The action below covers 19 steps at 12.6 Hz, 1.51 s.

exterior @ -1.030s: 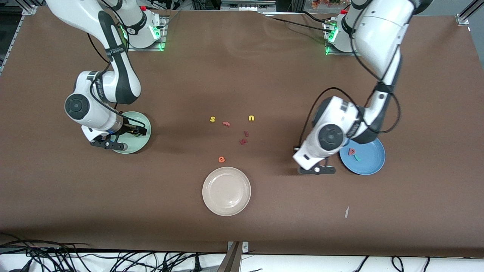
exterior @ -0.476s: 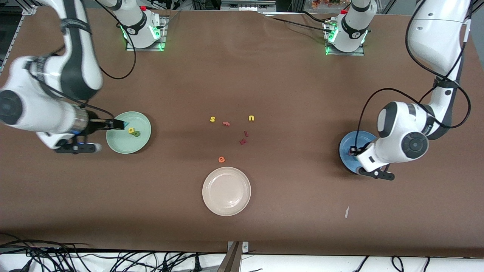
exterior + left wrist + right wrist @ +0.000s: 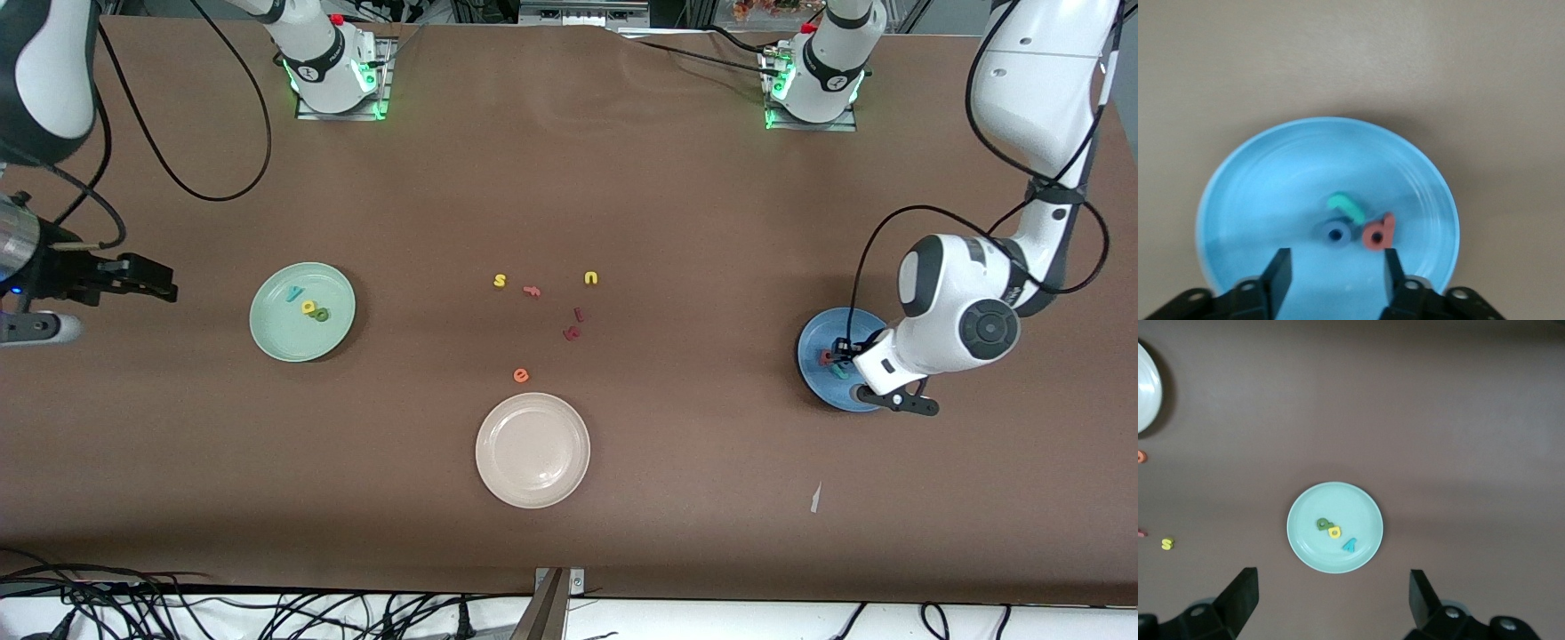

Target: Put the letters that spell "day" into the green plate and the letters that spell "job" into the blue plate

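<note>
Left gripper (image 3: 1335, 273) gapes over blue plate (image 3: 1258, 193) — blue ring "o" (image 3: 1335, 234) visible.

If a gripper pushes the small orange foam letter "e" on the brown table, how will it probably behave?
The small orange foam letter "e" lies flat near the round cream-white plate, so it would probably slide instead of rolling or tipping. It looks tiny beside that plate, so it is likely very light and may skip away easily. As foam, it probably squashes a little when pinched.
</note>
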Available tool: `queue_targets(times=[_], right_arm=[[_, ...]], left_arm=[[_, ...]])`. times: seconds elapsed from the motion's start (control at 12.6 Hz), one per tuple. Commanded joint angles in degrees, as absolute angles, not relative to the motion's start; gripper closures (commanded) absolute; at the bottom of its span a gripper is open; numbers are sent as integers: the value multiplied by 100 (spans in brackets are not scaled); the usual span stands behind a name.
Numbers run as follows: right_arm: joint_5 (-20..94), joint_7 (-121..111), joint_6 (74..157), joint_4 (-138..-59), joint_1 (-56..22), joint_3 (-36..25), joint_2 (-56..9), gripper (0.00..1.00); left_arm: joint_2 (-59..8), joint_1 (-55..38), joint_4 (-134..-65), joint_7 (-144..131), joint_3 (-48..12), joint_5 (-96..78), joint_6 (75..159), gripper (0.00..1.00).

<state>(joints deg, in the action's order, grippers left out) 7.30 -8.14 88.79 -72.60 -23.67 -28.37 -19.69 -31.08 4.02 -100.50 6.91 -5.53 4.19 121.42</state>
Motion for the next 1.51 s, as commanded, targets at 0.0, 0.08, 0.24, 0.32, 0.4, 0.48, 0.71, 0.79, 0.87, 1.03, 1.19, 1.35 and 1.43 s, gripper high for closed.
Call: queue_targets(times=[0.0, 0.08, 0.24, 0.32, 0.4, 0.48, 0.71, 0.79, 0.87, 1.03, 1.19, 1.35, 1.43], right_arm=[[519, -888, 8553, -7040, -2382, -2821, -2022, 0], [553, -888, 8334, -7023, -2382, -2830, -1987, 0], [562, -870, 8017, -7170, -2373, -2752, -1734, 0], [458, -853, 8085, -7764, -2190, -2394, -1253, 0], [196, -774, 8434, -8309, -1623, -1634, -804, 0], [-59, -686, 8681, -8723, -930, -791, -452, 0], [-263, -317, 8955, -9070, 33, 227, -220, 0], [-255, -316, 8982, -9070, 218, 342, -237, 0], [-246, -334, 9000, -9079, 463, 508, -263, 0], [-237, -325, 8974, -9009, 606, 686, -298, 0], [-176, -290, 8947, -8973, 607, 685, -273, 0], [-36, -72, 9209, -9113, 624, 668, -229, 0], [-9, 8, 9359, -9193, 624, 642, -176, 0]], left_arm=[[-2936, 483, -9250, 721, -545, 431, 10851, 0], [-2936, 483, -8959, 695, -545, 431, 10411, 0], [-2840, 483, -8545, 590, -466, 413, 9724, 0], [-2752, 544, -8412, 484, -440, 361, 9468, 0], [-2647, 615, -8324, 466, -448, 352, 9240, 0], [-2524, 641, -8254, 475, -448, 352, 9037, 0], [-2225, 668, -8139, 440, -457, 404, 8737, 0], [-2058, 685, -8182, 439, -448, 413, 8754, 0], [-1848, 694, -8304, 431, -440, 413, 8832, 0], [-1287, 668, -8594, 378, -439, 370, 9070, 0], [-696, 484, -8929, 395, -439, 387, 9368, 0], [-327, 431, -8982, 369, -422, 369, 9369, 0], [-212, 413, -9061, 369, -404, 360, 9360, 0]])
